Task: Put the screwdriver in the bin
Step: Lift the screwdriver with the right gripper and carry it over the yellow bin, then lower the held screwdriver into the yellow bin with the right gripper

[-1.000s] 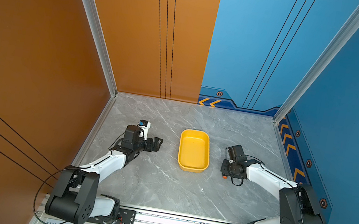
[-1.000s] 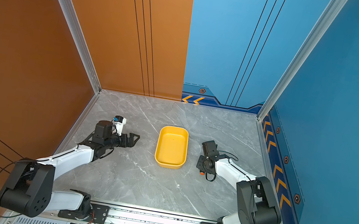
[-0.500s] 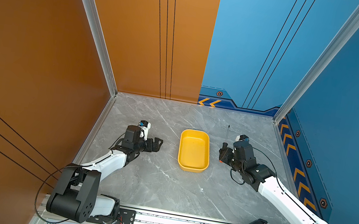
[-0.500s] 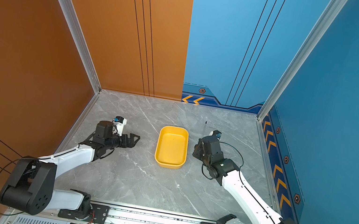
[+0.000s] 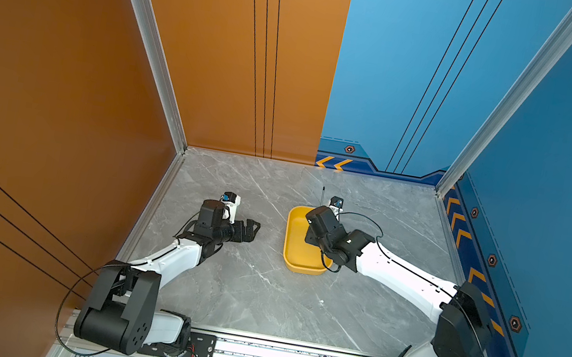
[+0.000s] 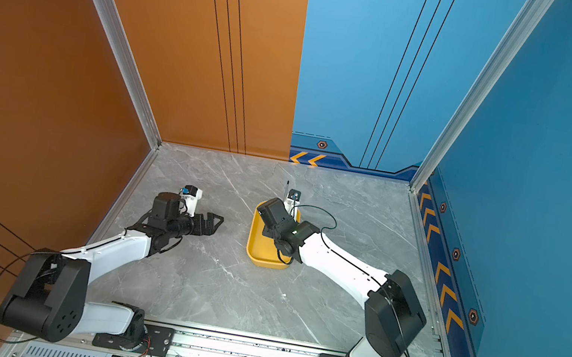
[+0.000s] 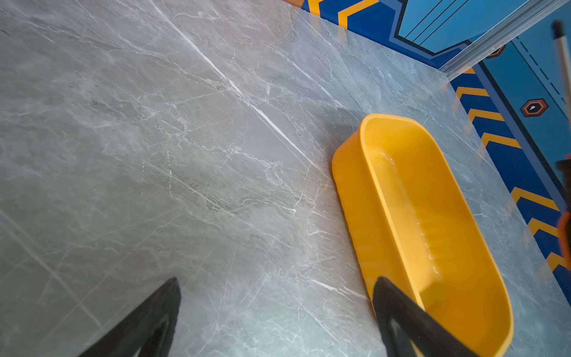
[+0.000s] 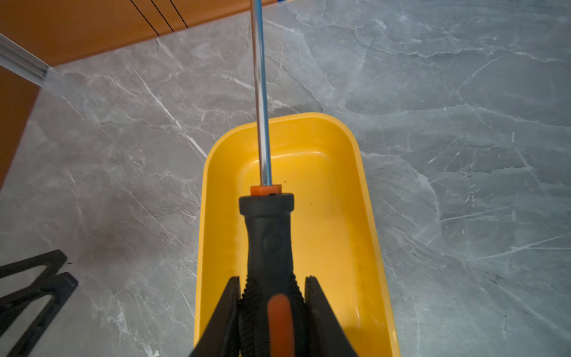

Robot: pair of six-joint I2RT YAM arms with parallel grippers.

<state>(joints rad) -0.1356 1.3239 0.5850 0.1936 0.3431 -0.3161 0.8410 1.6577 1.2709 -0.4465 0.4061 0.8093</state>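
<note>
Currently, near edge: rail [image 5: 286, 356] carries both arm bases, one at each end.
table [image 5: 256, 300]: grey marble-look slab, lying between the two arms.
left arm [image 5: 181, 256]: reaches forward on the left side, low over the table.
left gripper [image 7: 275, 309]: fingers [image 7: 154, 315] spread wide with only table between them. In both top views the tips [image 5: 253, 227] [image 6: 216, 221] stop short of the bin's left wall, apart from it.
bin [image 5: 289, 239]: yellow, sits flat mid-table with its long axis running near to far. Also seen at [image 6: 252, 238], [image 7: 349, 197] and [image 8: 204, 216].
right arm [image 5: 401, 277]: comes in from the right, wrist over the bin.
right gripper [image 8: 272, 281]: clamped on the screwdriver handle, one finger pressed against each ribbed side.
screwdriver [image 8: 268, 235]: held in the air over the bin, not yet lying in it. The black handle is above the bin's interior. The shaft points toward the far end and passes beyond the far rim; the tip shows past that rim in both top views [image 5: 322, 193] [image 6: 287, 187]. The left wrist view catches the shaft at the frame edge [image 7: 562, 46].
back: orange panel [image 5: 237, 61] on the left, blue panel [image 5: 393, 67] on the right, chevron strip [image 5: 334, 163] at the foot of the blue one.
</note>
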